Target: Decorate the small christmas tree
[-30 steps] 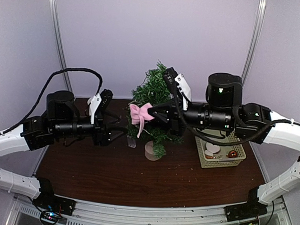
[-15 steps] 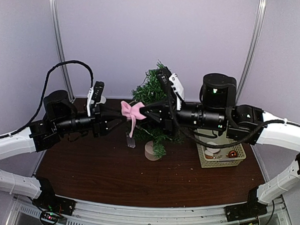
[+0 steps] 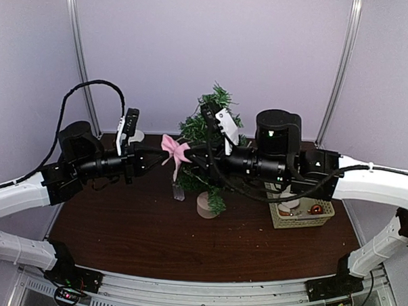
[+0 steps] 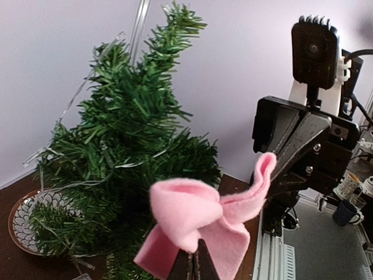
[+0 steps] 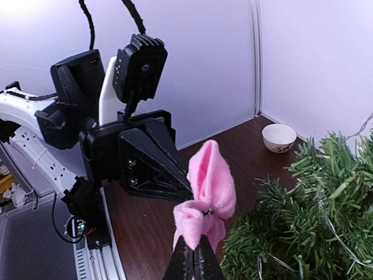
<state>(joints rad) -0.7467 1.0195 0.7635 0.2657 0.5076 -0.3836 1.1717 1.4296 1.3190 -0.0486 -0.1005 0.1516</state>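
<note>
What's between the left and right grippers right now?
Only the pink felt bow: the top view shows it bridging the left gripper and right gripper, and each wrist view shows its own jaws pinched shut on it. The small christmas tree stands behind.

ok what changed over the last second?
The right gripper carried the pink bow leftward, away from the front of the tree. The left gripper rose and came in to meet it; its jaws are now shut on the bow too, so both hold it. The tree and the basket have not moved.
</note>
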